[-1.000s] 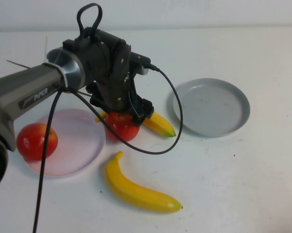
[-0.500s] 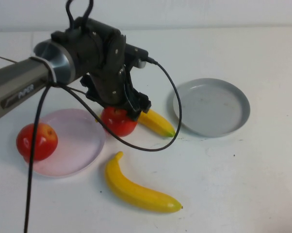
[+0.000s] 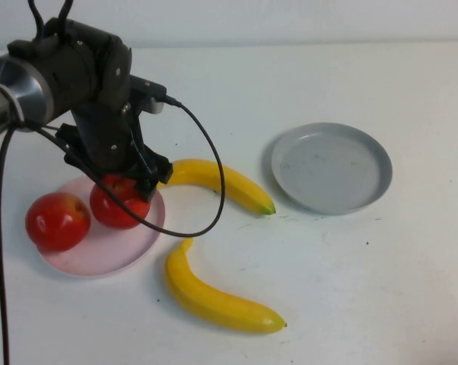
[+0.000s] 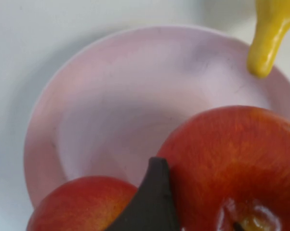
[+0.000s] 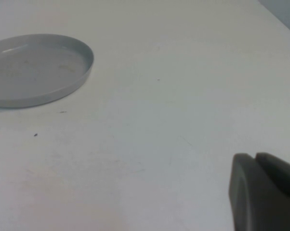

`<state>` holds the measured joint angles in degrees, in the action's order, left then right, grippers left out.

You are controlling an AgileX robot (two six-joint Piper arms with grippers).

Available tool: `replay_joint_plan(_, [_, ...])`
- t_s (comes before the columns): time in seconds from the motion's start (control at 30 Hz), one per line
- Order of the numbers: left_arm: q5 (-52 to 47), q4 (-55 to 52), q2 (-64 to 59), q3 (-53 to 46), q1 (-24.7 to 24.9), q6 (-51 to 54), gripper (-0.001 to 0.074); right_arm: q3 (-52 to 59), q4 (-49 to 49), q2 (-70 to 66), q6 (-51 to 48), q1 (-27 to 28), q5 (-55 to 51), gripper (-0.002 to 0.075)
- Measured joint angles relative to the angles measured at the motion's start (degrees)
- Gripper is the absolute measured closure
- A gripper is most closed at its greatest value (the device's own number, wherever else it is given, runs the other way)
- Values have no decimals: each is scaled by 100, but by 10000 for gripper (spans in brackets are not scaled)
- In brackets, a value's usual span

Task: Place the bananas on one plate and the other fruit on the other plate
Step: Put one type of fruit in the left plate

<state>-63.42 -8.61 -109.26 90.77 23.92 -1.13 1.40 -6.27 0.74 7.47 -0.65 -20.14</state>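
Observation:
My left gripper is shut on a red apple and holds it over the right part of the pale pink plate. A second red apple sits on that plate's left rim. In the left wrist view the held apple fills the corner beside one dark finger, with the second apple and the pink plate below. Two yellow bananas lie on the table, one beside the plate and one nearer the front. The grey plate is empty. My right gripper is shut and empty over bare table.
The left arm's black cable loops over the far banana. A banana tip shows past the pink plate's rim in the left wrist view. The grey plate shows far from the right gripper. The white table lies to the right and front.
My left gripper has carried the apple leftward from beside the far banana to over the pink plate. The far banana is now fully uncovered. The right arm shows no movement.

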Motion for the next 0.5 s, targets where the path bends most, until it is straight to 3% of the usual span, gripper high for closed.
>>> replay_joint_plan(0.17, [68,0,-9,-205,-14,24,68,0,0,0,0,0,0,741])
replay_joint_plan(0.5, [128,0,389,-228,-14,24,67,0,0,0,0,0,0,741])
